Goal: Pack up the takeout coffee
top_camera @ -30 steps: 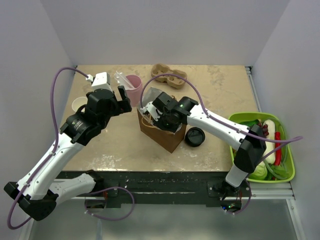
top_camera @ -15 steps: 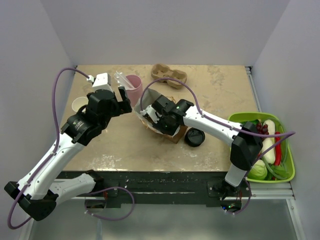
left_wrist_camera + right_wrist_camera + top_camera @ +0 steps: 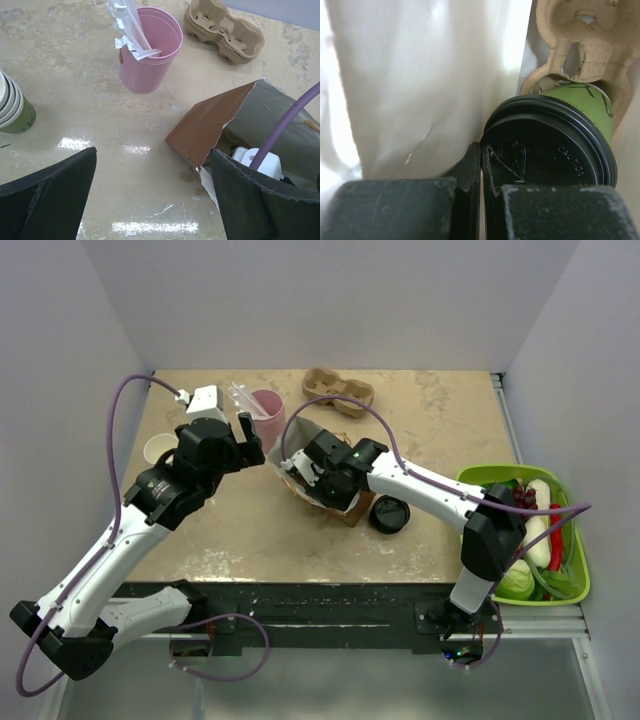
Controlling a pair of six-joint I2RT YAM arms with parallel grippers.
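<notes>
A takeout coffee cup with a round black lid [image 3: 550, 150] lies inside the brown paper bag [image 3: 355, 510], under a cardboard carrier [image 3: 585, 35]; its side looks green here. My right gripper [image 3: 481, 150] is deep in the bag, shut on the lid's rim; in the top view [image 3: 318, 483] the bag hides its fingers. A second black lid lies on the table right of the bag. My left gripper [image 3: 152, 165] is open and empty above the table, just left of the bag's torn mouth [image 3: 210, 120]; it also shows in the top view [image 3: 245, 440].
A pink cup [image 3: 266, 405] holding wrapped straws stands behind the bag. A stack of paper cups [image 3: 160, 448] is at the left. A stack of cardboard carriers [image 3: 338, 392] lies at the back. A green basket [image 3: 575, 585] of vegetables sits at the right edge.
The bag has tipped forward and left around my right gripper, which pushed deeper in during the first half second. Since then nothing has moved. The left arm stayed put.
</notes>
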